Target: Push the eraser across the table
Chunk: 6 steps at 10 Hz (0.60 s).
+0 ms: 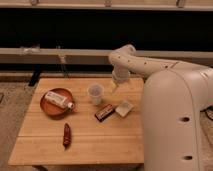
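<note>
The tool (116, 88) is hovering beyond the eraser (104, 112), not touching it. I cannot tell its opening. Pushing across the surface (100, 145) is not yet beginning.

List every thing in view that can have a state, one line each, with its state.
eraser: flat on the table, untouched, beside the pale pad.
cup: upright, mouth open.
plate: holding a white tube laid on its side.
red knife-like object: lying flat near the front edge.
claw: hanging above the table's far side, right of the cup, clear of the eraser.
</note>
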Tool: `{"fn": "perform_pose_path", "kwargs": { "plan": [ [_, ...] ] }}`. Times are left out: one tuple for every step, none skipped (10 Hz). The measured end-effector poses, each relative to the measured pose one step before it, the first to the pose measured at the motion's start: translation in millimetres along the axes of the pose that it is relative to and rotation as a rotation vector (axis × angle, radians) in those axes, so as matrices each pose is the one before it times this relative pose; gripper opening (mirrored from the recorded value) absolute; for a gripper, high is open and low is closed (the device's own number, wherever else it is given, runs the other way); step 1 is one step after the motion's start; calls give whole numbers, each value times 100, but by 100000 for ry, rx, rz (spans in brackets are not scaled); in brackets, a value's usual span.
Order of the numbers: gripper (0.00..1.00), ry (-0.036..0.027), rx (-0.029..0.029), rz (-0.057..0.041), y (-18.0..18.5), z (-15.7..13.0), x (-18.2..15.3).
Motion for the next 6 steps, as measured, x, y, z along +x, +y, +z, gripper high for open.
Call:
{"fn": "perform_pose_path", "kwargs": {
  "plan": [
    [80,1414,286,-871,231,795,102],
    [80,886,-30,-1014,441,767,-134],
    [80,946,175,-196,-72,690,151],
    [80,1420,116,166,-259,894,463],
    [80,1591,-71,-140,-56,930,379],
    [80,986,-81,120,-143,381,301]
  ]
}}
